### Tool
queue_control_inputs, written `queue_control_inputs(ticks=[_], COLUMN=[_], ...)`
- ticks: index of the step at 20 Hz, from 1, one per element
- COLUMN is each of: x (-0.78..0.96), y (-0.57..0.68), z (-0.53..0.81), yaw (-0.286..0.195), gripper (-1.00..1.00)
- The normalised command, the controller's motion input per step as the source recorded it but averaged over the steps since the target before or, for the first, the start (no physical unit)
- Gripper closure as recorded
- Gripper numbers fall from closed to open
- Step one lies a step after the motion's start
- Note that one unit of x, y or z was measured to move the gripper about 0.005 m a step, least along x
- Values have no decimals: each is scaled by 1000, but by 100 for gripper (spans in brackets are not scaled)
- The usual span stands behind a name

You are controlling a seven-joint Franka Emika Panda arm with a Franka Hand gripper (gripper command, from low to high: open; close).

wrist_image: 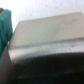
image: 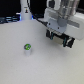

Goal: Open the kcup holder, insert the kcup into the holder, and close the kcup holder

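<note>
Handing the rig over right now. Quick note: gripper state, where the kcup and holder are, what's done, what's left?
Gripper: in the air at the exterior view's upper right, nothing visibly between the fingers; too blurred to say whether it is open or shut.
kcup: upright on the white table, green top up, well apart from the gripper, toward the exterior view's left.
kcup holder: not identifiable in the exterior view. The wrist view shows only a blurred boxy surface; cannot tell what it is.
Done: nothing visible; the kcup is not picked up.
Left: open the holder, insert the kcup, close the holder.
</note>
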Motion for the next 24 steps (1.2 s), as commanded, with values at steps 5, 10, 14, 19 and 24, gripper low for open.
queue_control_inputs(ticks=[5,10,14,19,24], x=[5,-18,-102,-91,-152], y=[-445,-375,-390,-457,-457], z=[414,341,216,58,1], yaw=[-218,-282,-286,-283,-280], gripper=[-100,-100,-100,-100,-100])
